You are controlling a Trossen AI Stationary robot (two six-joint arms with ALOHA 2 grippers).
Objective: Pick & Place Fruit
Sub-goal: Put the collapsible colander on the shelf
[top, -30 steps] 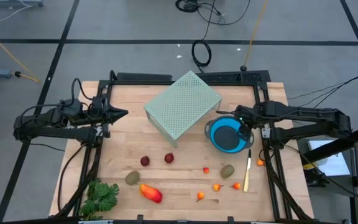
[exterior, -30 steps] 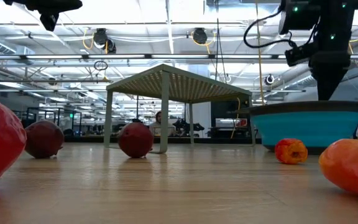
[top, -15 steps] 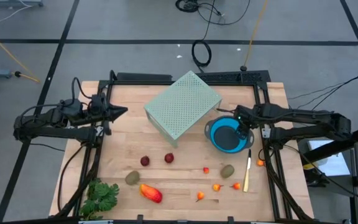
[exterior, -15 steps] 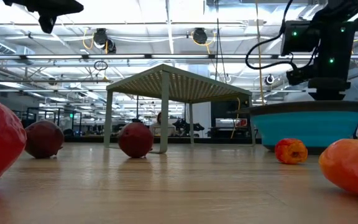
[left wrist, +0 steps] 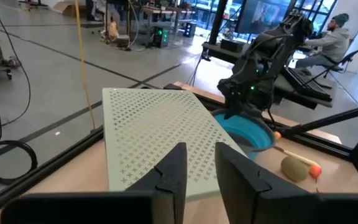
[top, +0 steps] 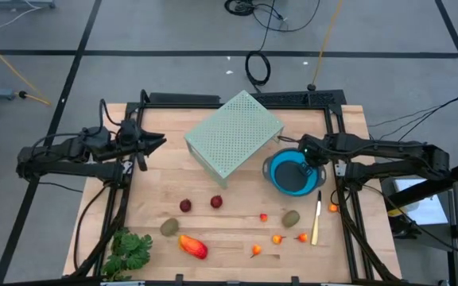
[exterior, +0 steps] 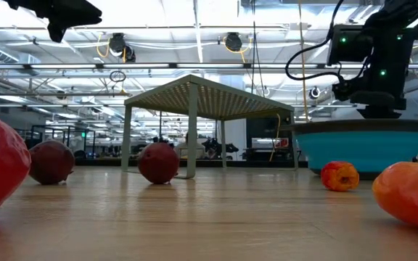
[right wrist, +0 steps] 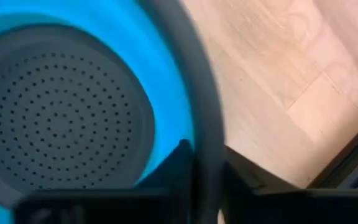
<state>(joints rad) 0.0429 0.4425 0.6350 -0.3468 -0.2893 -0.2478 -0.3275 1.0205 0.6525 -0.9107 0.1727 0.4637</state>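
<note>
The fruit lies loose on the wooden table: two dark-red balls [top: 185, 205] [top: 215, 202], two olive ovals [top: 169, 227] [top: 291, 218], a longer red-orange piece [top: 193, 246] and several tiny orange ones [top: 277, 238]. A blue bowl [top: 291, 176] with a perforated grey bottom stands on the table at the right. My right gripper [top: 315, 162] points down at the bowl's far right rim and is shut on it. My left gripper [top: 159, 144] hangs level above the table's far left, slightly open [left wrist: 201, 158], with nothing between its fingers. My right gripper has the bowl's dark rim [right wrist: 199, 118] between its two fingers, one finger [right wrist: 178, 163] inside the blue wall and the other [right wrist: 244, 173] outside. The fingers come from above, pointing steeply down. The bowl stands on the table.
A pale green perforated rack [top: 234, 135] stands on its thin legs at the far middle, between the two arms. A leafy green bunch [top: 130, 250] lies at the near left corner. A small knife with a pale yellow handle [top: 316, 221] lies near the right edge, beside the bowl.
My right gripper has gone down from above the blue bowl to its rim. The bowl has stayed in place. My left gripper has turned a little where it is.
</note>
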